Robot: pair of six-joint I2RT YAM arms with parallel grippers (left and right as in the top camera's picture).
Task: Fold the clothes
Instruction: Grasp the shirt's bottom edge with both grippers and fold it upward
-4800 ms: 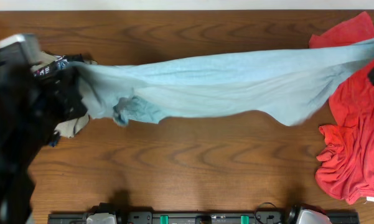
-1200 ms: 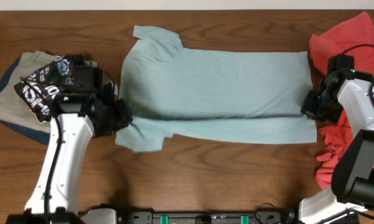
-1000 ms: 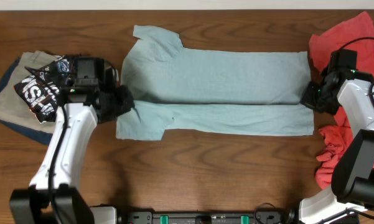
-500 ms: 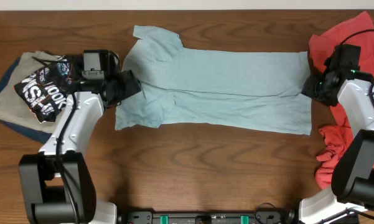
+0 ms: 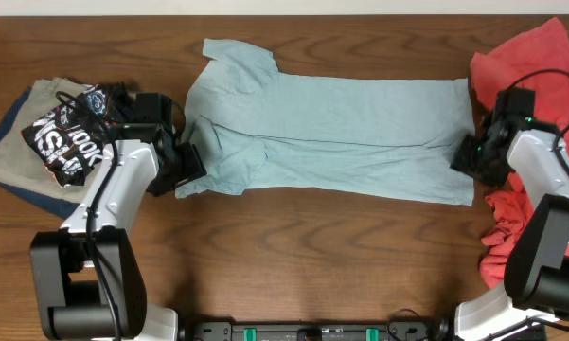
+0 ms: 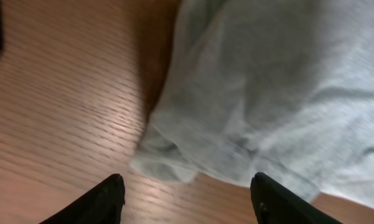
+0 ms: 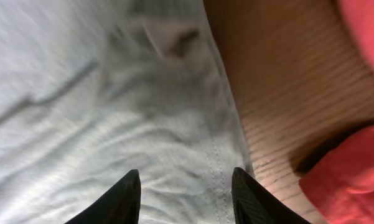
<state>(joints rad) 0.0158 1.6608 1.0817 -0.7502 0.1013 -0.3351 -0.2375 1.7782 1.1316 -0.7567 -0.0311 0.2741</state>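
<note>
Though low at the cloth's edge, gripping nothing: left gripper (image 6: 187, 193), fingers (image 6: 106, 205) spread wide, gap empty. Just past the tips, a rumpled, doubled-over edge of the light-blue T-shirt (image 6: 280, 81); left of that, bare wooden table (image 6: 56, 124). Contact with the cloth: cannot tell from the wrist view. From overhead, parked at the shirt's left end, just beside the near sleeve.

Same at the right gripper (image 7: 184, 186): released, fingertips (image 7: 124, 199) apart, nothing pinched. Poised over the shirt's hemmed edge, stitching line visible between the tips. Touching or hovering: not clear. From overhead, at the near right corner of the hem.

Shirt itself: spread lengthwise across the far middle of the table, neck and sleeves to the left, hem to the right. One long crease along the body from sleeve to hem, near strip seemingly a folded-over layer. Far sleeve sticking out toward the table's far edge.

Then the coral-red shirt (image 5: 544, 47): crumpled at the right edge of the table, just beside the blue hem, partly hidden by the right arm. A strip of bare wood between red and blue in the right wrist view.

Far left: black printed garment (image 5: 62, 137) heaped on a beige garment (image 5: 14, 156), apart from the blue shirt.
</note>
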